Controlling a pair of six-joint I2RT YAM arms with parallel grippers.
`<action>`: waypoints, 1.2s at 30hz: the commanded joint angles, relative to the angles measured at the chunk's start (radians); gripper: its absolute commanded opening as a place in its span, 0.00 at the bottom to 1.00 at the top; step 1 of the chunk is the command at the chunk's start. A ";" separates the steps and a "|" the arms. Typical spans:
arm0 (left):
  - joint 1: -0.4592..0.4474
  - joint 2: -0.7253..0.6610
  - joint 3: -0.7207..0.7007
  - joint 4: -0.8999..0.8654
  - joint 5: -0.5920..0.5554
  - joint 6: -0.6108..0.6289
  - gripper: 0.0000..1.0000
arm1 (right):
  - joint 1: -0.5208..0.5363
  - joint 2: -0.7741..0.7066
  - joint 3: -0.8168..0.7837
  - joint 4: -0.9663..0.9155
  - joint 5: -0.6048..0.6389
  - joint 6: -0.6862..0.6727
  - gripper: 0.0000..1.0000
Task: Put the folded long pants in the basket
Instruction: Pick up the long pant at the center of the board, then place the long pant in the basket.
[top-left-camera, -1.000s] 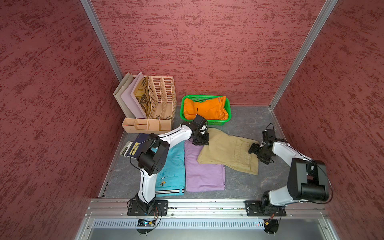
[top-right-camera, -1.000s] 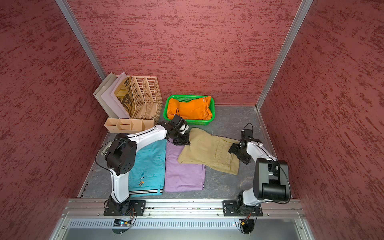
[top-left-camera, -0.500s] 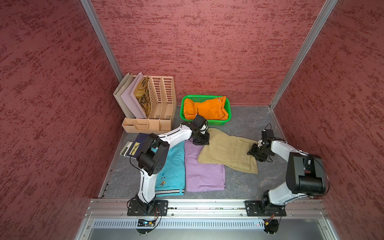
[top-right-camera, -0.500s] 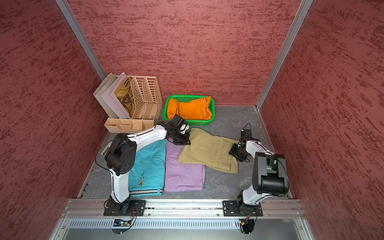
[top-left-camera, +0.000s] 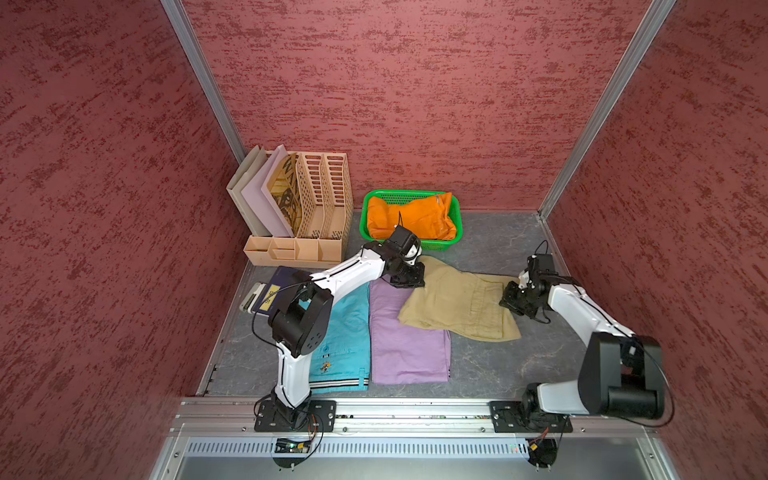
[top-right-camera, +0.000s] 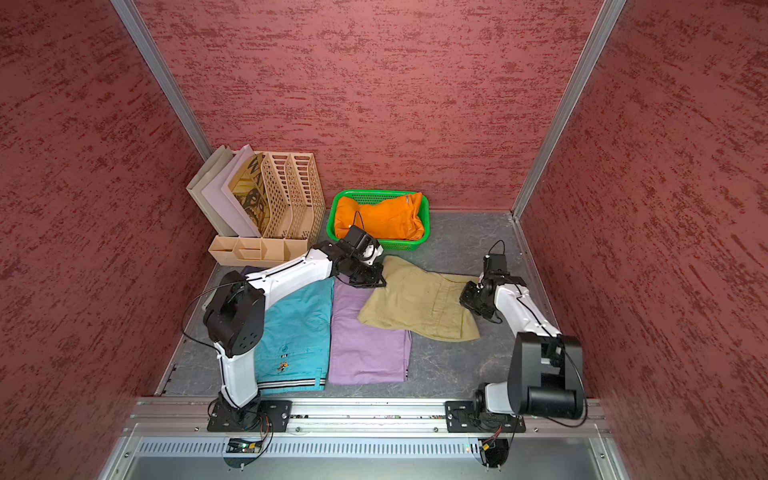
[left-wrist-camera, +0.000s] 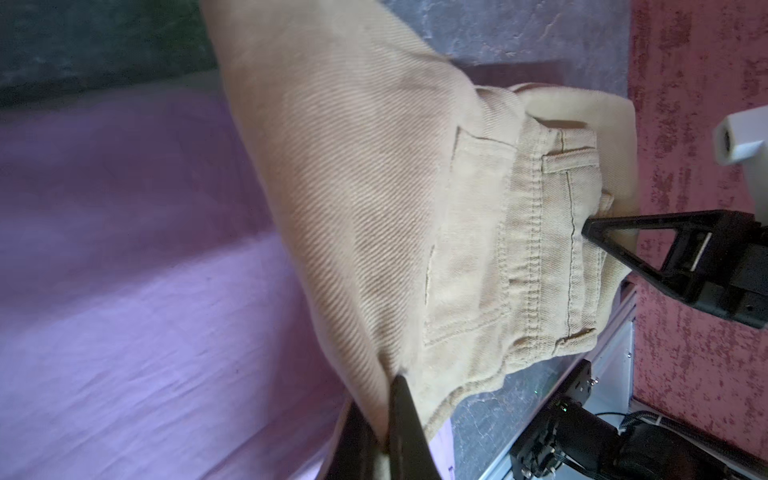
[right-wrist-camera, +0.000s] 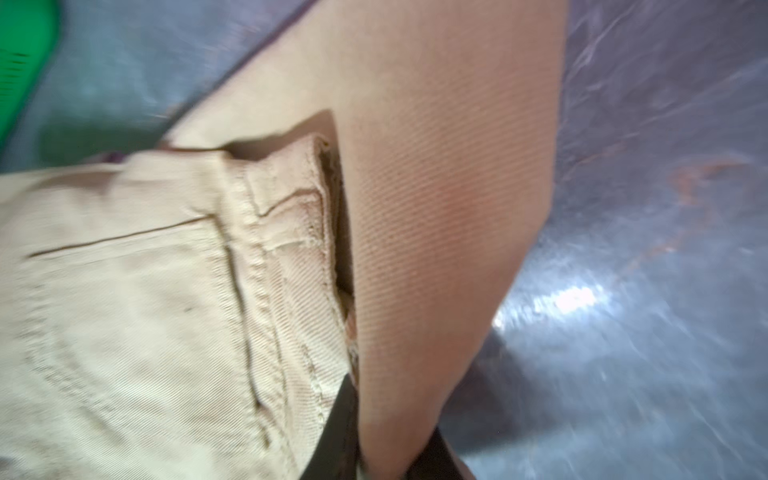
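Khaki pants (top-left-camera: 457, 303) being pinched at both ends
Left gripper (left-wrist-camera: 384, 440) and right gripper (right-wrist-camera: 382, 453) are each clamping the ribbed twill's edge.

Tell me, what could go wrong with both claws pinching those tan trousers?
The left gripper and right gripper pinch only edges of the khaki pants, so the fold could open when lifted. They overlap the lilac pants, which may drag along. The orange pants nearly fill the basket; another pair might spill over.
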 joint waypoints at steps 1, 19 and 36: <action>-0.018 -0.098 0.072 -0.064 -0.005 0.020 0.00 | 0.002 -0.079 0.093 -0.083 0.039 -0.001 0.00; 0.266 -0.047 0.479 -0.205 -0.024 0.158 0.00 | 0.178 0.255 0.744 0.008 -0.075 0.106 0.00; 0.487 0.338 0.808 -0.058 0.078 0.130 0.00 | 0.232 0.970 1.472 0.112 -0.151 0.191 0.00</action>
